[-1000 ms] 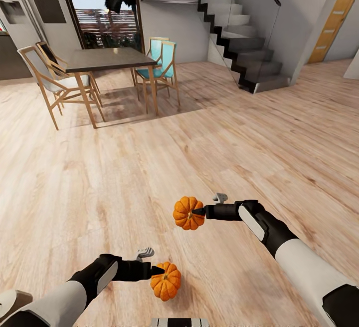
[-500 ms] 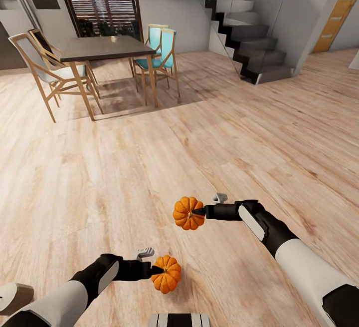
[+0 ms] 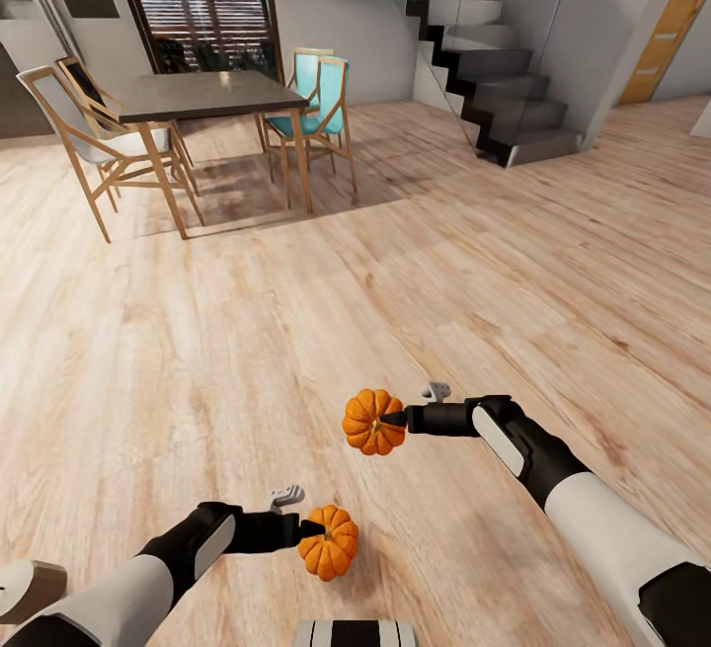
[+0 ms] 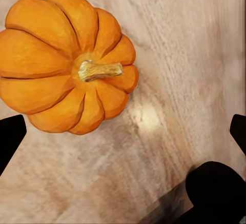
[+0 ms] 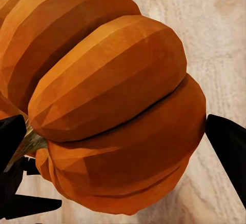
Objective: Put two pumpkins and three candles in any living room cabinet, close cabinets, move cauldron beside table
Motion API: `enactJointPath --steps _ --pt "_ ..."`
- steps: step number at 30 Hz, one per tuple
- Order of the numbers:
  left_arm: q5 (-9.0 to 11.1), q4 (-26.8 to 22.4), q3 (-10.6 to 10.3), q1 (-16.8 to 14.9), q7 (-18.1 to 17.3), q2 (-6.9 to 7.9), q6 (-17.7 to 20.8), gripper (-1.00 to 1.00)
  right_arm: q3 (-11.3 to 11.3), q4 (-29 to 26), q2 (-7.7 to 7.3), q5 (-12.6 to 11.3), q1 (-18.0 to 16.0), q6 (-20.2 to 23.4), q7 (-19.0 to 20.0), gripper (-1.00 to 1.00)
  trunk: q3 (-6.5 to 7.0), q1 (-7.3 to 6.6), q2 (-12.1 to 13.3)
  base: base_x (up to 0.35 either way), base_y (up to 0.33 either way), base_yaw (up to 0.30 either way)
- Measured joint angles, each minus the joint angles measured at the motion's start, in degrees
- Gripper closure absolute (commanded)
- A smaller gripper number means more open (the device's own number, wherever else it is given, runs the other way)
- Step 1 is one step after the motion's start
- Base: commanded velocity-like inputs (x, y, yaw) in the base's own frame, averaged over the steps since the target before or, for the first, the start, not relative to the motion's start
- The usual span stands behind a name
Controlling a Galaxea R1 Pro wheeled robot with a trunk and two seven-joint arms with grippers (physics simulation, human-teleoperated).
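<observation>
One orange ribbed pumpkin (image 3: 367,425) hangs above the wood floor with my right gripper (image 3: 400,419) shut on it by the stem. In the right wrist view this pumpkin (image 5: 113,90) bulges close between the fingers of the right gripper (image 5: 115,131). The other pumpkin (image 3: 331,548) lies stem-up on the floor. My left gripper (image 3: 314,528) hovers at its edge. In the left wrist view the left gripper (image 4: 123,131) is open, fingers wide apart, with that pumpkin (image 4: 56,65) off to one side beneath. The candles, cabinet, cauldron and living-room table are out of view.
Bare wood floor stretches ahead. A dark dining table (image 3: 212,94) with wooden chairs (image 3: 84,133) and teal chairs (image 3: 316,104) stands at the far left. A staircase (image 3: 504,84) rises at the back. An orange door (image 3: 671,25) is at the far right. My base (image 3: 355,633) shows at the frame's lower edge.
The camera shifted, so the room moved up in the picture. The floor pumpkin sits slightly higher against my left fingertips. The right gripper keeps its pumpkin.
</observation>
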Motion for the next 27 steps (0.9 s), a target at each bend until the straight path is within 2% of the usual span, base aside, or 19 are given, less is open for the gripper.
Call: enactJointPath --steps 9,10,16,19,27 --pt "0.58 0.07 0.43 0.0 0.39 0.02 0.09 -1.0 0.0 0.0 0.0 0.01 0.0 -0.01 0.0 1.0 0.0 0.0 0.0 0.112 -0.055 0.0" --pt "0.61 0.07 0.43 0.0 2.06 0.02 0.11 -1.0 0.0 0.0 0.0 0.02 0.0 -0.01 0.0 1.0 0.0 0.0 0.0 0.004 -0.002 0.0" --pt "0.67 0.07 0.35 0.0 5.11 -0.03 0.29 -1.0 0.0 0.0 0.0 -0.02 0.0 -0.01 0.0 1.0 0.0 0.0 0.0 0.001 -0.001 0.0" --pt "0.69 0.08 0.33 0.0 6.53 -0.06 0.34 -1.0 0.02 0.01 0.0 0.08 0.01 -0.01 -0.01 1.0 -0.66 0.08 -0.04 0.0 0.0 0.0" --pt "0.7 0.08 0.33 0.0 6.98 -0.06 0.35 -1.0 0.02 0.01 0.0 0.06 0.01 -0.01 0.0 1.0 -2.43 0.29 -0.14 0.0 0.0 0.0"
